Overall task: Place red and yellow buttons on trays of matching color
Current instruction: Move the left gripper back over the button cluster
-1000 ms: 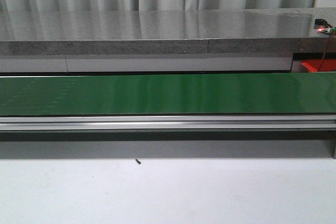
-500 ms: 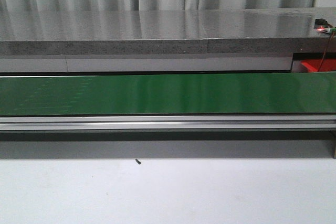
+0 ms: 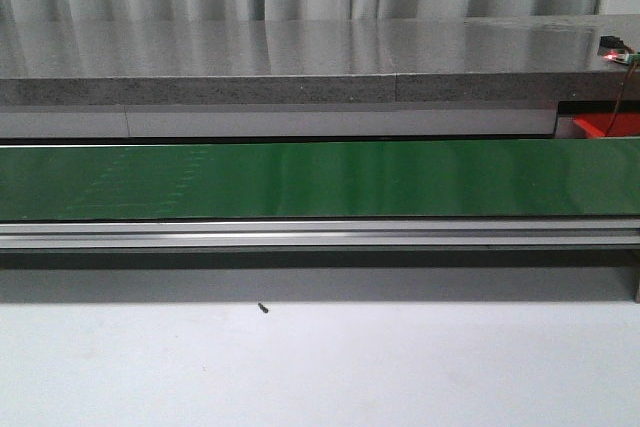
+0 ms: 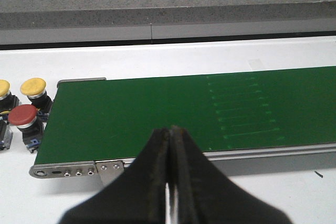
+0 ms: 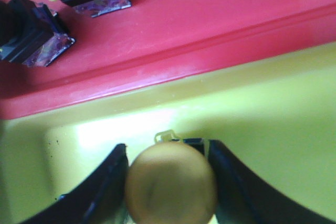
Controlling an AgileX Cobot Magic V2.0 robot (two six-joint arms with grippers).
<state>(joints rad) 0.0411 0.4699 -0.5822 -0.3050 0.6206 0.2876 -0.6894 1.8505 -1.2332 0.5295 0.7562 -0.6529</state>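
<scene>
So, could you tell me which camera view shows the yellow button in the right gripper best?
The right wrist view: the yellow button sits between the right gripper's fingers, over the yellow tray. The front view shows neither it nor the gripper; the left wrist view shows only other buttons beside the green belt.

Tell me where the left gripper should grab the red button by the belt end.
Probably the round red cap of the red button, coming from above: it stands upright, cap up, dark body below. The belt sits close on one side and a yellow button close behind, so close across whichever sides look freest. The left gripper must open first.
</scene>
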